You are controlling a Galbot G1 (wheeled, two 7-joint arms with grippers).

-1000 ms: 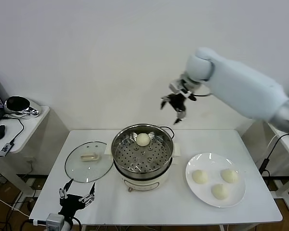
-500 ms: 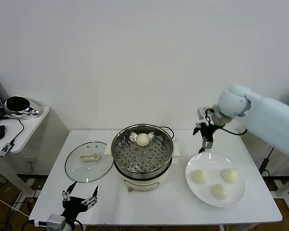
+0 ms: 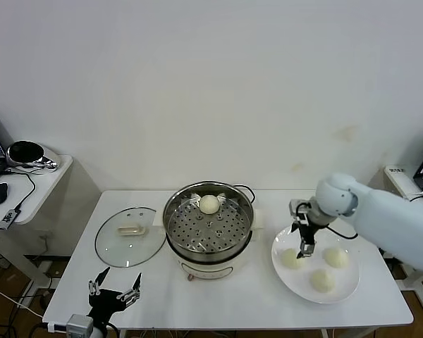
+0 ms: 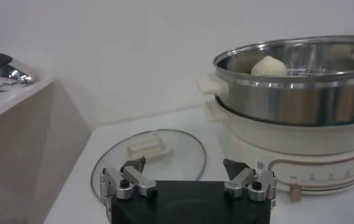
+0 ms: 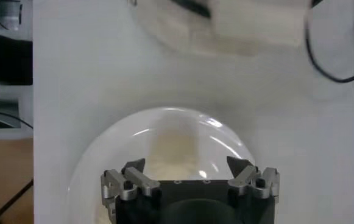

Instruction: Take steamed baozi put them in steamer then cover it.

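Right pincer (image 3: 302, 243), spread wide at centre right above the plate's (image 3: 349, 287) nearest baozi (image 3: 291, 258), could descend off-centre and roll it away.

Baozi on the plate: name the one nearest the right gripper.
The plate's left baozi, closest to the steamer; the open right gripper hangs directly over it.

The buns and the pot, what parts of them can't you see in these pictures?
- Right wrist view: the bun under the right gripper is a blur; the other plate buns are hidden by the gripper body or cut off.
- Left wrist view: the steamer wall hides all but the top of its bun; the frame edge cuts the pot off.
- Head view: the right gripper overlaps the nearest plate bun, so contact cannot be told.
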